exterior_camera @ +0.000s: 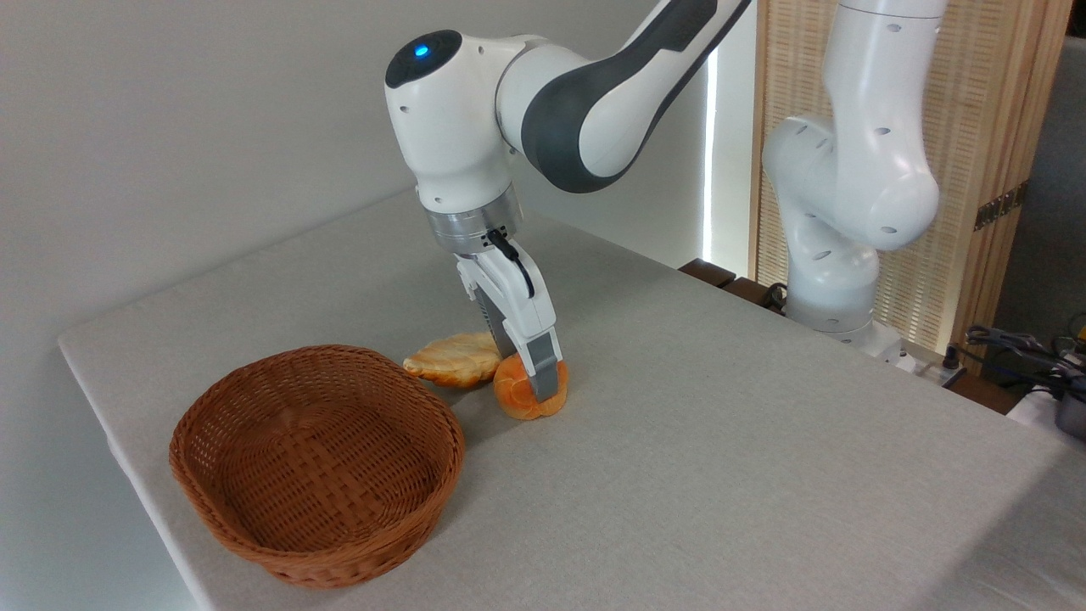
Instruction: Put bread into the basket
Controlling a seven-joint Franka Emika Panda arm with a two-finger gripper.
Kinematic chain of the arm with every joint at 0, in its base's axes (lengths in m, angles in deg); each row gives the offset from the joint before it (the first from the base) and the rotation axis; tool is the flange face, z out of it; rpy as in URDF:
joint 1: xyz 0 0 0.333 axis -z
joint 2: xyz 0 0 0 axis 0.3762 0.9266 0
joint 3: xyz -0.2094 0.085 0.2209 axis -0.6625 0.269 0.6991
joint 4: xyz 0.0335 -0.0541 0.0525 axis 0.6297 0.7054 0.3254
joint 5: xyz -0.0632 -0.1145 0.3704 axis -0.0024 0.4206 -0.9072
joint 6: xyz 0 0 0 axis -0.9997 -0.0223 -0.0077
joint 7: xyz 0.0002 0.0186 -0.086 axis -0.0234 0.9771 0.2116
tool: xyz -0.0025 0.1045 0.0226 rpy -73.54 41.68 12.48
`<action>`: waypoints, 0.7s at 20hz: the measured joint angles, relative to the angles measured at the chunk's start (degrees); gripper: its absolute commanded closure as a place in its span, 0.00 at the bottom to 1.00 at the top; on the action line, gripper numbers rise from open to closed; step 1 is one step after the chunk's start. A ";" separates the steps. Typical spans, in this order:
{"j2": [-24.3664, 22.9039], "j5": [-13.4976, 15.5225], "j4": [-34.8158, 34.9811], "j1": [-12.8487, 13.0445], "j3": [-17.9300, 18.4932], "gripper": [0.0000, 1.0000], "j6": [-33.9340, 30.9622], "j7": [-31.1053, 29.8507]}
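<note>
Bread (522, 397) is seen on the bench (721, 441) at frame centre, just right of the basket (316, 462), with the pincer (536, 383) lowered over it, fingers straddling it. Whether it is truly gripped cannot be told. Whether the grasping step is done is thus left open; once the grip is sure, a lift and leftward carry would be called for.

Rough woven wicker basket (318, 467), matt cloth-covered table (721, 424), glossy white plastic arm (475, 110).
</note>
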State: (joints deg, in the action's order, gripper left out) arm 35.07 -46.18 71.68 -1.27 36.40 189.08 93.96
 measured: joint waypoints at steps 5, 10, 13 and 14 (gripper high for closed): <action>0.06 -0.33 0.03 0.00 0.00 0.00 0.00 0.16; 0.28 -0.44 0.05 0.00 0.00 0.00 0.00 0.16; 0.47 -0.45 0.05 0.01 0.00 0.00 0.00 0.17; 0.57 -0.45 0.05 0.01 0.00 0.00 0.00 0.17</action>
State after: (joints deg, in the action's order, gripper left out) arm 35.64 -46.63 71.73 -1.26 36.40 189.09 94.13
